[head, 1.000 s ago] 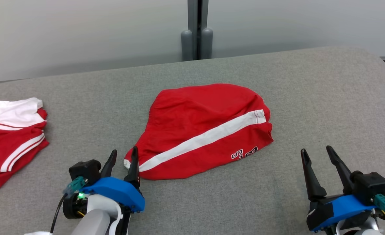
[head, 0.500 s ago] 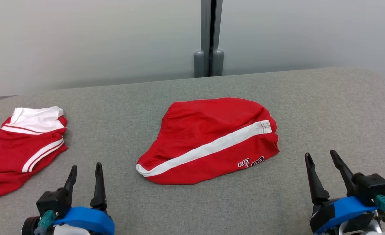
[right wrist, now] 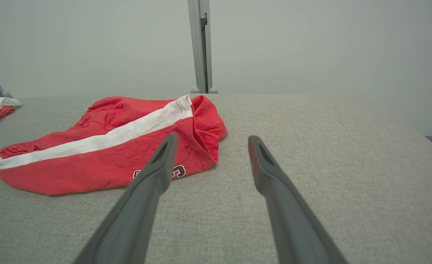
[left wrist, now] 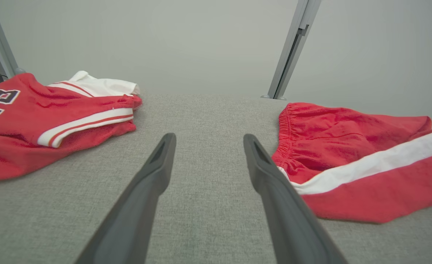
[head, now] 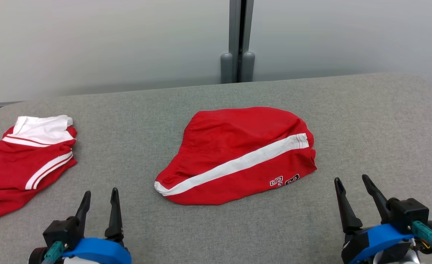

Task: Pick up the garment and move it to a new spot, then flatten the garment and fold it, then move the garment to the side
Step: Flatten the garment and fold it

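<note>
The garment (head: 237, 154), a pair of red shorts, lies folded over on the grey padded table (head: 366, 117), in front of the grey post (head: 237, 36) that stands at the table's far edge. A broad white stripe runs slantwise across it, from the near corner on the robot's left up to the hem on the right, where thin red lines cross its end. Dark-outlined lettering sits below the stripe near that hem. The gathered waistband faces left, and the cloth above the stripe is rumpled.

The left gripper (head: 101, 191) is low over the table, well to the left of the post and nearer the robot than the garment. Its fingers are spread wide, empty, and apart from the cloth. The right gripper (head: 351, 178) is well to the right of the post, near the garment's hem corner, with its jaws likewise wide and holding nothing. A red and white jersey (head: 21, 161) lies crumpled far left of the post.
</note>
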